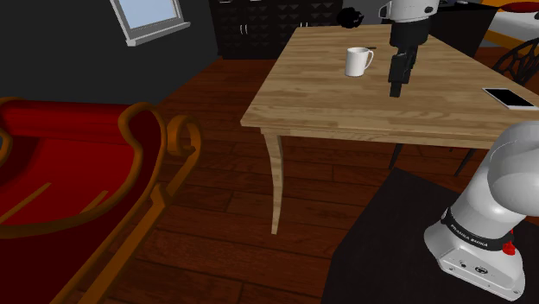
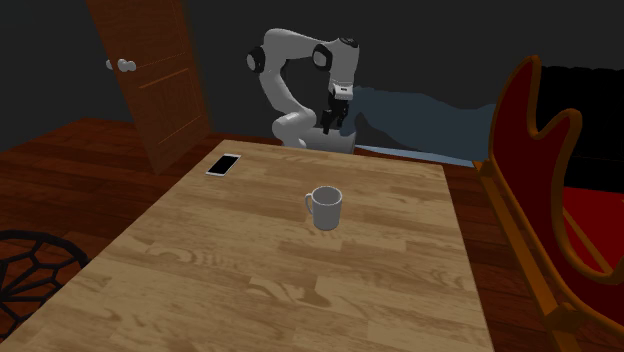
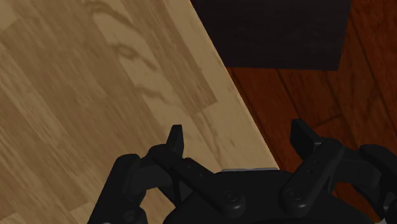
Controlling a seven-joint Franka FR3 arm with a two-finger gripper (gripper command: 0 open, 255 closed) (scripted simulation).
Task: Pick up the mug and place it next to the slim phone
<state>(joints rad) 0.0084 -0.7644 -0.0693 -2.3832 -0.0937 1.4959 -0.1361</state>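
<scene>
The gripper point(image 3: 239, 137) hangs wide open and empty over the table point(image 3: 95, 95) edge; the mug point(image 1: 357, 61) stands near, on the shoulder view's left. The phone point(image 1: 509, 98) lies opposite.

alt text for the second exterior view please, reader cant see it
A white mug stands upright near the middle of a light wooden table, with a slim black-screened phone lying flat toward its far left edge. The white arm holds its all-black gripper over the far edge, touching neither.
</scene>
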